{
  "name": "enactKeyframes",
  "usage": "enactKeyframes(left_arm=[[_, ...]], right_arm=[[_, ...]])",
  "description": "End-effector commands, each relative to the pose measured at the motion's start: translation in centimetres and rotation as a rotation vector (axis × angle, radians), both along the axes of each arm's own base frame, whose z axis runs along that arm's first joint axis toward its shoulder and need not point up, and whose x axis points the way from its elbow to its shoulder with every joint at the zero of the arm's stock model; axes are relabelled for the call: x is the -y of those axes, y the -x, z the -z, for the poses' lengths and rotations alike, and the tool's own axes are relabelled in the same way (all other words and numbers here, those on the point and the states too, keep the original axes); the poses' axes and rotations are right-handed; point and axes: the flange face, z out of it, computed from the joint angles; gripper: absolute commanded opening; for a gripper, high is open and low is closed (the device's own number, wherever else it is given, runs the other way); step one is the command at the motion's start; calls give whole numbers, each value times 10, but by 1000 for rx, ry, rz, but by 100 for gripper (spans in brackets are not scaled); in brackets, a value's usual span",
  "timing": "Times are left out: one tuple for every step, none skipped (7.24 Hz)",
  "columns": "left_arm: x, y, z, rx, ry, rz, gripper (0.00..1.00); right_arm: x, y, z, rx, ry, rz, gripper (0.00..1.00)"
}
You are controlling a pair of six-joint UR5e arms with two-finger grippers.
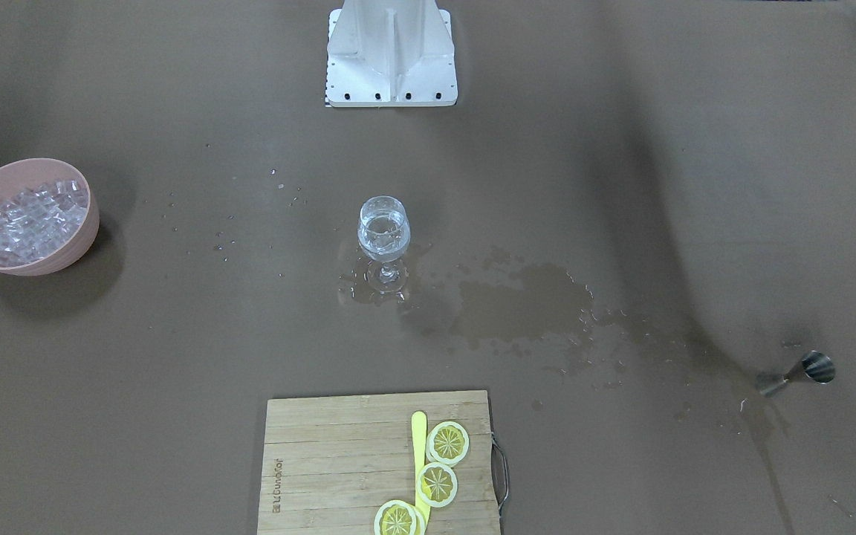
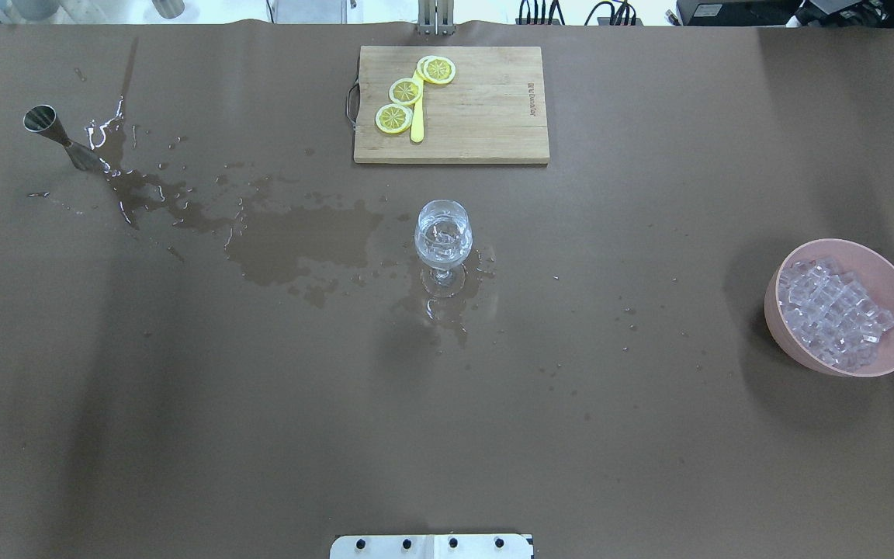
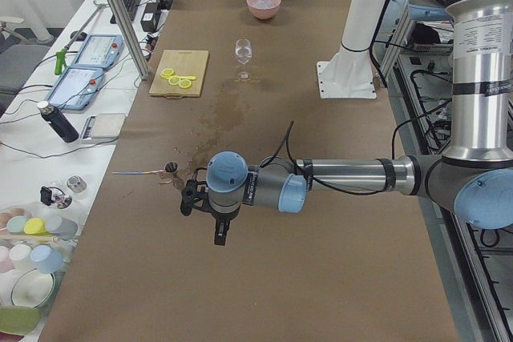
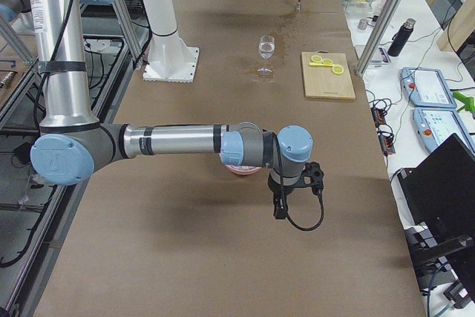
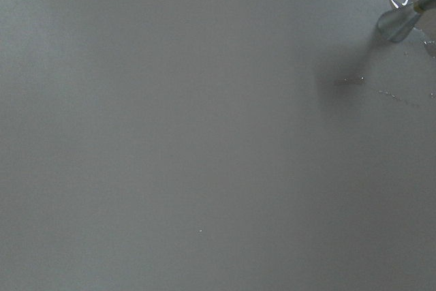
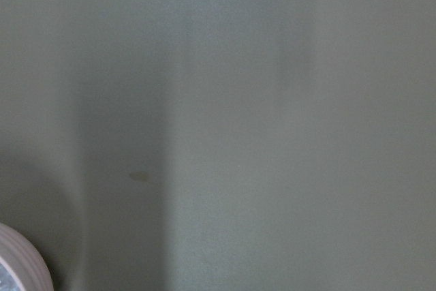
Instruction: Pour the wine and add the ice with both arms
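- The wine glass (image 1: 383, 230) stands upright mid-bench, in front of the white pedestal (image 1: 391, 56). The clear wine (image 1: 383, 227) sits in its bowl; whether any cubes float in it I cannot tell.
- The ice (image 2: 831, 310) is heaped in a pink bowl (image 2: 770, 314), well off toward the robot's right end of the bench (image 2: 649, 435).
- A steel jigger (image 2: 50, 126) sits at the far left end, at the edge of wet stains (image 2: 299, 241) that spread from it to the foot of the glass.
- Across the bench from the robot lies a wooden cutting board (image 2: 486, 116) carrying three lemon slices (image 2: 405, 91) and a yellow stick-like utensil (image 2: 417, 128).
- The left arm (image 3: 353, 174) reaches out level above the bench near the jigger, its left claw (image 3: 219, 236) pointing down. I cannot tell if the fingers are apart or together.
- The right arm (image 4: 178, 140) reaches out likewise, and its forearm covers most of the bowl from the right-end camera. The right claw (image 4: 278, 209) points down, and I cannot tell its state either.
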Motion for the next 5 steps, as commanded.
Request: enactKeyframes(left_arm=[[0, 0, 2, -1, -3, 2, 98], [-1, 0, 1, -2, -2, 1, 98], [-2, 0, 4, -2, -10, 1, 99], [-4, 1, 6, 3, -14, 2, 99], [-4, 1, 6, 4, -16, 2, 98]], right_arm=[[0, 0, 0, 3, 0, -1, 100], [0, 0, 0, 3, 0, -1, 100], [-1, 0, 0, 5, 1, -1, 100], [-1, 0, 0, 9, 1, -1, 100], [0, 0, 1, 9, 0, -1, 100]])
